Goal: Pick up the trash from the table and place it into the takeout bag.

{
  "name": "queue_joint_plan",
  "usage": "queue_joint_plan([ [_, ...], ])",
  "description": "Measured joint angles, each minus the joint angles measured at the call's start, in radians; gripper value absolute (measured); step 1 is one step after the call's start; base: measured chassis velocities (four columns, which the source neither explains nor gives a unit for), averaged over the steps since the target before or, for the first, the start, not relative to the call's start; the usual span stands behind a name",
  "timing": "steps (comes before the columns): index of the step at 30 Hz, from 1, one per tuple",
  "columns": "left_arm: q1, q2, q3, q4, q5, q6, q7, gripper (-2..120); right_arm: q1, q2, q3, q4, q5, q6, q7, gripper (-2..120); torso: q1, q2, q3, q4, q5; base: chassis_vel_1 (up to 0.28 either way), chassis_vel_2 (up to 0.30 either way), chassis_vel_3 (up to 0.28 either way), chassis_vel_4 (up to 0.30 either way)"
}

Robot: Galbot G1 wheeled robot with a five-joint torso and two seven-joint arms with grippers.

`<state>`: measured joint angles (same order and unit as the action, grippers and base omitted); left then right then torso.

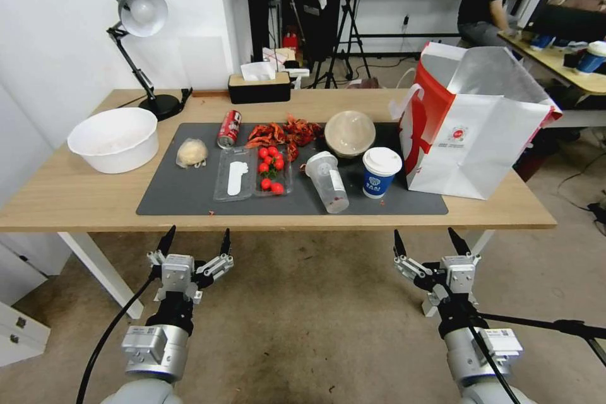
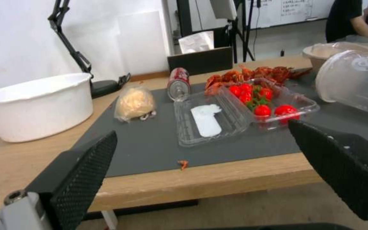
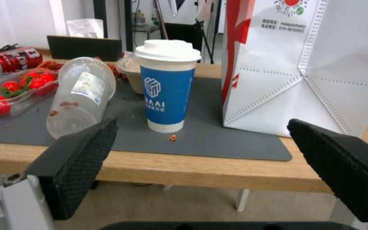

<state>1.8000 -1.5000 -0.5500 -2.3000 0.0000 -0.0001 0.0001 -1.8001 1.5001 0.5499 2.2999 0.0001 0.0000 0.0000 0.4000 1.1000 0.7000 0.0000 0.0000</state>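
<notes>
A long light-wood counter [image 1: 76,196] carries a dark grey mat [image 1: 189,196]. At its right end stands the white-and-red takeout bag [image 1: 486,139], open-topped. Just beside it, an upright blue-and-white paper cup [image 1: 380,172], then a clear plastic cup [image 1: 328,182] on its side, a tan domed bowl [image 1: 350,132], a red can [image 1: 229,129] lying down and a wrapped beige lump [image 1: 191,153]. Left tool [image 1: 197,243] and right tool [image 1: 430,243] hover before the counter's near edge, fingers apart, empty.

Past the left gripper's [image 2: 201,166] spread jaws, the clear cup [image 2: 354,83] and tan bowl [image 2: 341,52] run off the frame edge. Beyond the right gripper's [image 3: 201,166] jaws, the bag's [image 3: 303,64] top is cut off, and the bowl [image 3: 129,75] hides behind the blue cup [image 3: 167,86].
</notes>
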Motion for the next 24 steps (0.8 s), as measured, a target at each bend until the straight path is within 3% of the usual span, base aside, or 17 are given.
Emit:
queue_joint_plan([
  [24,0.000,0.000,0.000,0.000,0.000,0.000,0.000,100,0.000,0.000,0.000,0.000,0.000,0.000,0.000,100,0.000,0.000,0.000,0.0000,0.0000,0.000,0.000,0.000,0.000],
])
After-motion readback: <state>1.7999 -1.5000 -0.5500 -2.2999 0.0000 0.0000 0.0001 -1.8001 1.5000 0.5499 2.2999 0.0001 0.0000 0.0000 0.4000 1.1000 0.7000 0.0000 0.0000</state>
